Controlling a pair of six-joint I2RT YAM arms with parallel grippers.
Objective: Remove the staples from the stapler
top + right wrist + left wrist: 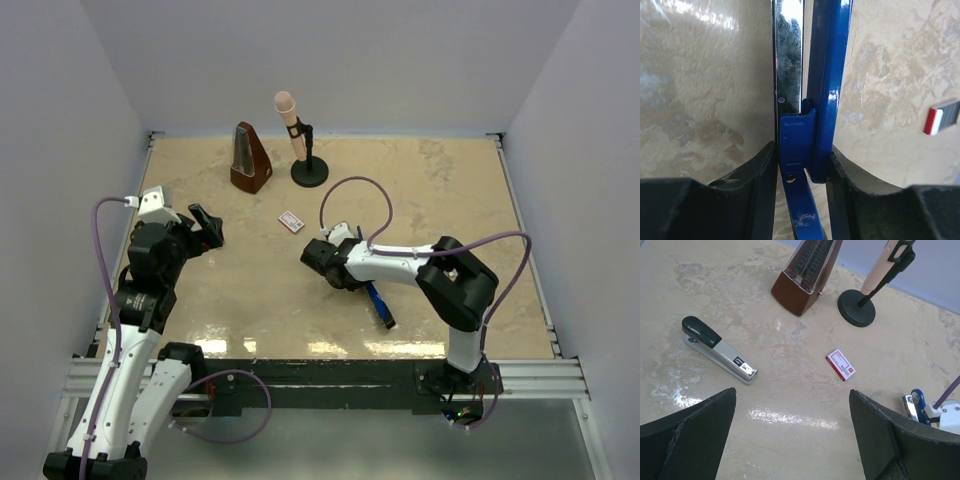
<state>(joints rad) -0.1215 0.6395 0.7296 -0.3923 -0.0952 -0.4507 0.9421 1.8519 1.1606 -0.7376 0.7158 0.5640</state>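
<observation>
A beige marbled table (450, 190) — glossy, with bright glare along its near edge — boxed in by 3 plain pale walls (330, 60).

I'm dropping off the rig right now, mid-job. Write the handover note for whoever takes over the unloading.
Left gripper: open, empty, hovering over the left of the table.
Right gripper: shut on the blue stapler, which points toward the near edge, centre-right.
Rail: the silvery rail shows beside the blue arm; whether staples sit in it cannot be told.
Done: stapler gripped. No loose staples seen on the table.
Left: get the staples out and set them down.
Nearby: a grey-and-black stapler ahead of the left gripper, and a small white-and-red box.
</observation>
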